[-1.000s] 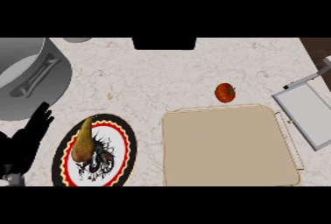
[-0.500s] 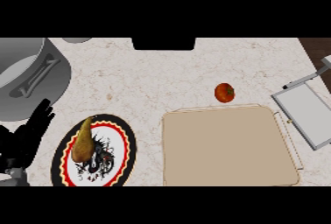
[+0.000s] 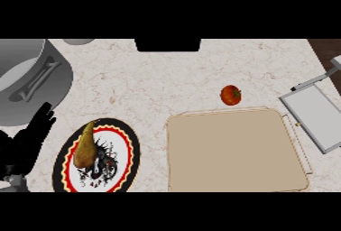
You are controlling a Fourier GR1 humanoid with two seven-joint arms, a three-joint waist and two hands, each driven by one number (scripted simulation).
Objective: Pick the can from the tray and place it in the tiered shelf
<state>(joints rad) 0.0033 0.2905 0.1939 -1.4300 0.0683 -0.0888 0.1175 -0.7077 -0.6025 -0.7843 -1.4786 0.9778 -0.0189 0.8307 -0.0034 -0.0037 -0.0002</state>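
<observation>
A flat beige tray [image 3: 233,151] lies on the counter at the lower right; nothing stands on it and no can shows anywhere in view. A grey tiered shelf [image 3: 314,115] pokes in at the right edge, just right of the tray. My left hand [image 3: 26,142] shows at the lower left edge, black, fingers straight and pointing up, beside a plate. It holds nothing. The right hand does not show in the head view.
A round plate [image 3: 120,155] with a red and yellow rim carries a brown pear [image 3: 85,146] at the lower left. A red tomato [image 3: 230,95] sits above the tray. A large grey pot without a lid [image 3: 30,81] fills the upper left.
</observation>
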